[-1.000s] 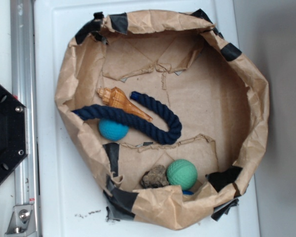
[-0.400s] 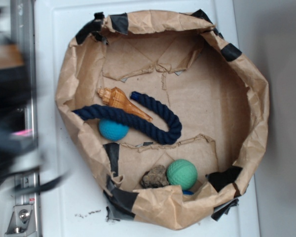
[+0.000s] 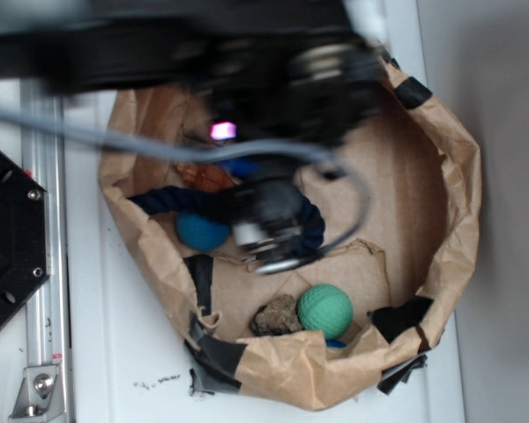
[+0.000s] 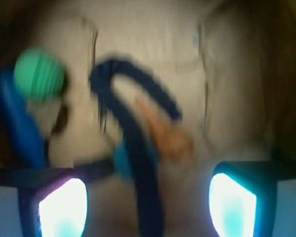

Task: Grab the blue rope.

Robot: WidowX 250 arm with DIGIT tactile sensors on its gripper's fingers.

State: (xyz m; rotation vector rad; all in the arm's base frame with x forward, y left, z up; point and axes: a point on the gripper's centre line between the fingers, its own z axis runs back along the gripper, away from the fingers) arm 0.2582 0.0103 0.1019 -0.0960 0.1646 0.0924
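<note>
Gripper (image 4: 147,202) spread wide, empty, straddling blue rope (image 4: 138,148) mid paper tray (image 3: 463,176), lined up for pinch.

No readable text, labels, brands or numbers in either view.

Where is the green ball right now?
In the exterior view the green ball sits low in the brown paper basket, near its front rim, touching a brown rock on its left. The blue rope lies farther up.
</note>
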